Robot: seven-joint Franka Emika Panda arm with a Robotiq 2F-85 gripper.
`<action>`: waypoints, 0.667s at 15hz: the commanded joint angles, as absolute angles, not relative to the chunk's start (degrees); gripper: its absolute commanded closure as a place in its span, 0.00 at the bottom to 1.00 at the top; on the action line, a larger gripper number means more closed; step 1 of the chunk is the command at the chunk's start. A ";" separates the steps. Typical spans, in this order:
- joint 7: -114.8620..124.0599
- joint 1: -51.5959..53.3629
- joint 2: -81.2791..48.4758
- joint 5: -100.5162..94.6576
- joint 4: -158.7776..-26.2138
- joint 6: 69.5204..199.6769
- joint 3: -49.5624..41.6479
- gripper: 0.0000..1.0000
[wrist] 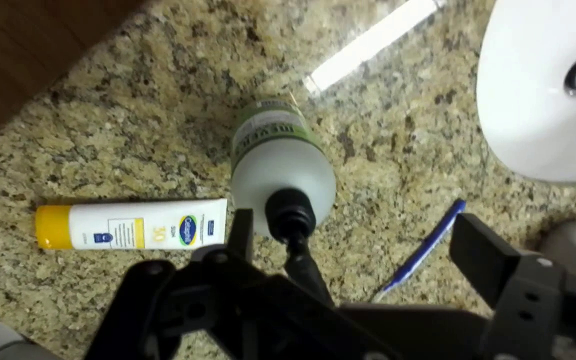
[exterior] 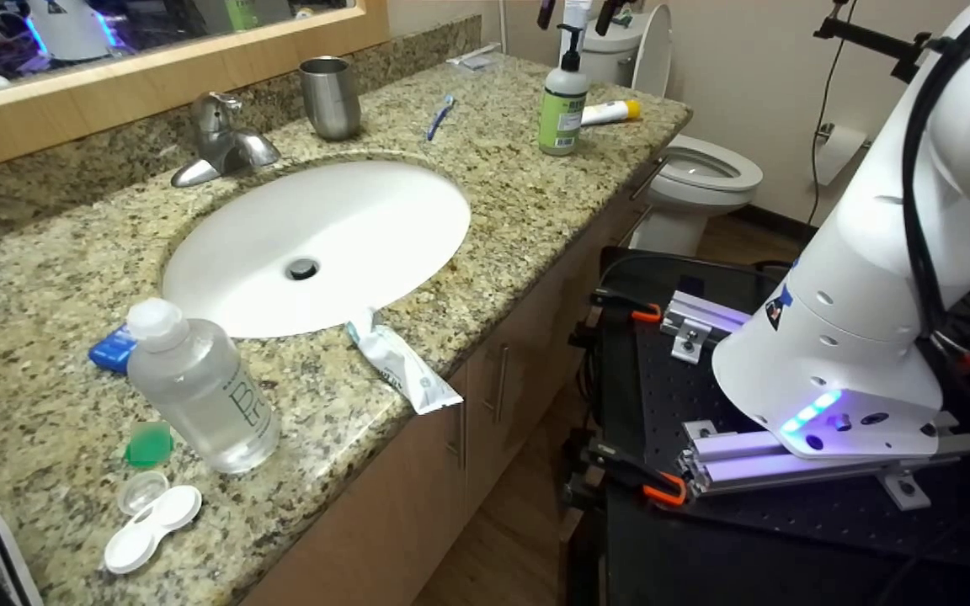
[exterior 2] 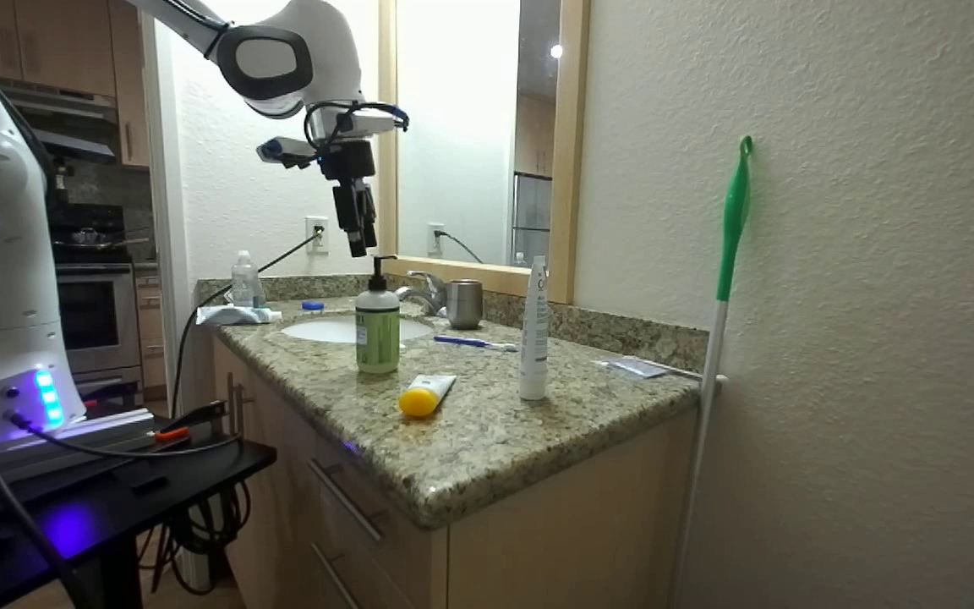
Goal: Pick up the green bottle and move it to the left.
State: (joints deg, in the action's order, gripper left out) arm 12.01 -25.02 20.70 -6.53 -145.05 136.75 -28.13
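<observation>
The green bottle stands upright on the granite counter; it has a green label, a pale translucent upper body and a black pump top. It shows in both exterior views (exterior: 563,109) (exterior 2: 378,330) and in the wrist view (wrist: 278,165). My gripper (exterior 2: 365,237) is open and empty just above the pump in an exterior view. In the wrist view the gripper (wrist: 355,227) has its fingers spread wide, with the black pump between them, nearer the left finger. Neither finger touches the bottle. In an exterior view only the fingertips (exterior: 573,27) show, at the top edge.
A yellow-capped white tube (wrist: 143,225) lies beside the bottle. An upright white tube (exterior 2: 533,338) stands nearby. A blue toothbrush (wrist: 423,245), the grey metal cup (exterior: 331,97) and the white sink (exterior: 418,219) are close. A clear bottle (exterior: 207,396) stands beyond the sink.
</observation>
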 commanded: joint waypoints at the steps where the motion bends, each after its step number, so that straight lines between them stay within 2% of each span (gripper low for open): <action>1: 5.54 -25.98 14.82 -6.11 -141.31 130.07 -27.29 0.00; 10: 7.10 -26.78 13.13 -8.86 -142.12 135.56 -26.17 0.00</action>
